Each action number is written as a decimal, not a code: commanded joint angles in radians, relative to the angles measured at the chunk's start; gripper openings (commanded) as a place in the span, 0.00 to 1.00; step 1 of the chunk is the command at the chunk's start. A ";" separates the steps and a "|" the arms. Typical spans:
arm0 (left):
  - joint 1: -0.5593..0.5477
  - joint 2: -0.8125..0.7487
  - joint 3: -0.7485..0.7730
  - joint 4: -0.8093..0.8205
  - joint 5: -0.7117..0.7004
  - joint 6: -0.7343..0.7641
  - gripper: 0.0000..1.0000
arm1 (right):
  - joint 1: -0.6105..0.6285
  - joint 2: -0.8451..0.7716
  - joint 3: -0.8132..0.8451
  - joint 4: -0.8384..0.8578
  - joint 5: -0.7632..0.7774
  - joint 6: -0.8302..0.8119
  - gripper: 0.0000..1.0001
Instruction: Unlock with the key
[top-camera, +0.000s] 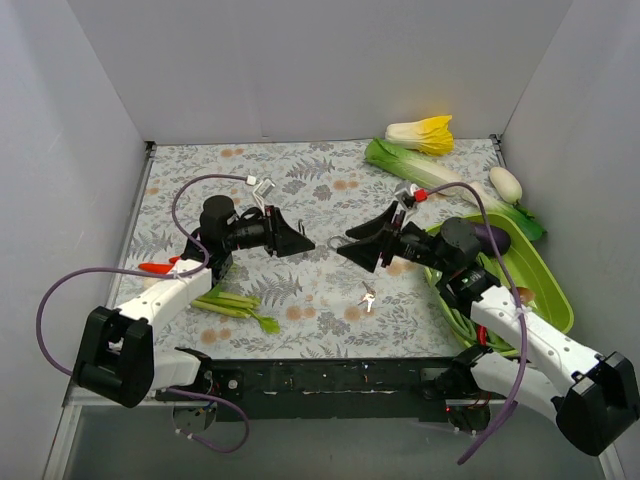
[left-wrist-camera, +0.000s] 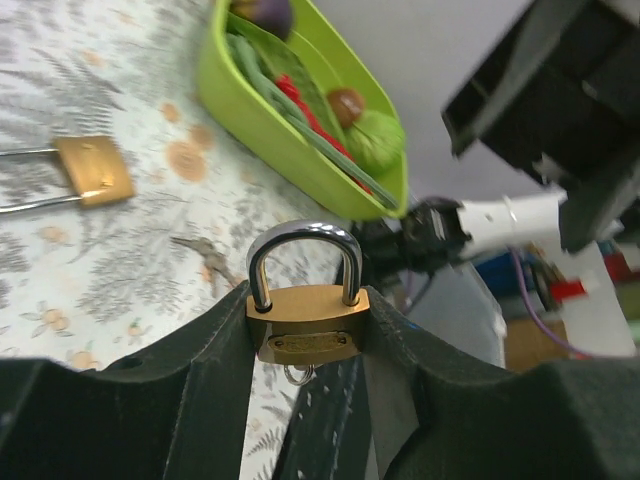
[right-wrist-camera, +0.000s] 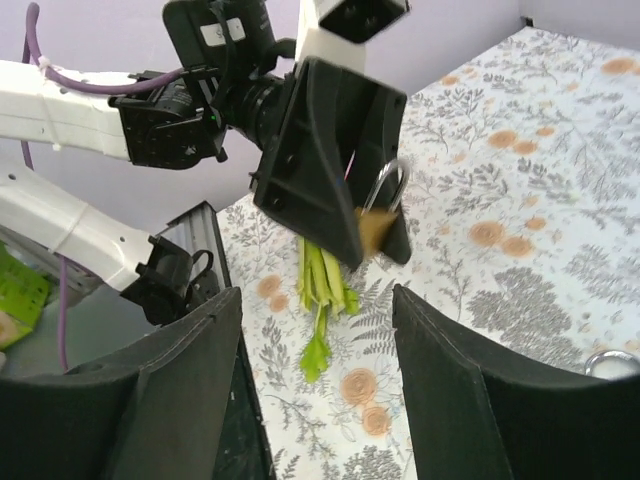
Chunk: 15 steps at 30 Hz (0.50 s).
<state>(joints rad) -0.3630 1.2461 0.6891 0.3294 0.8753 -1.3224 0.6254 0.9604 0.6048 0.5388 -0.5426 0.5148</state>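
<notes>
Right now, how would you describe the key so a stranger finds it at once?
On the floral table, look just nearer its front edge than the open right gripper. The key lies there: tiny, flat, shiny silver, unlike the brass padlock held in the left gripper.

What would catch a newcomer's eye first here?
The brass padlock is pinched by the left gripper at the middle of the table, its shackle sticking out past the fingertips. Facing it, the right gripper stands open and empty, and the keys lie loose on the table just nearer the arm bases. A bright green tray of vegetables sits at the right edge.
</notes>
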 joint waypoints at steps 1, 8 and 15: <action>0.001 -0.003 0.061 0.002 0.356 0.071 0.00 | -0.006 0.043 0.189 -0.223 -0.077 -0.211 0.68; 0.001 -0.051 0.064 -0.023 0.543 0.095 0.00 | 0.000 0.162 0.308 -0.162 -0.307 -0.234 0.68; -0.001 -0.065 0.067 -0.021 0.652 0.084 0.00 | 0.088 0.276 0.424 -0.263 -0.393 -0.317 0.68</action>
<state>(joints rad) -0.3637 1.2209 0.7158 0.3084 1.4094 -1.2510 0.6617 1.2114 0.9459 0.3199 -0.8471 0.2657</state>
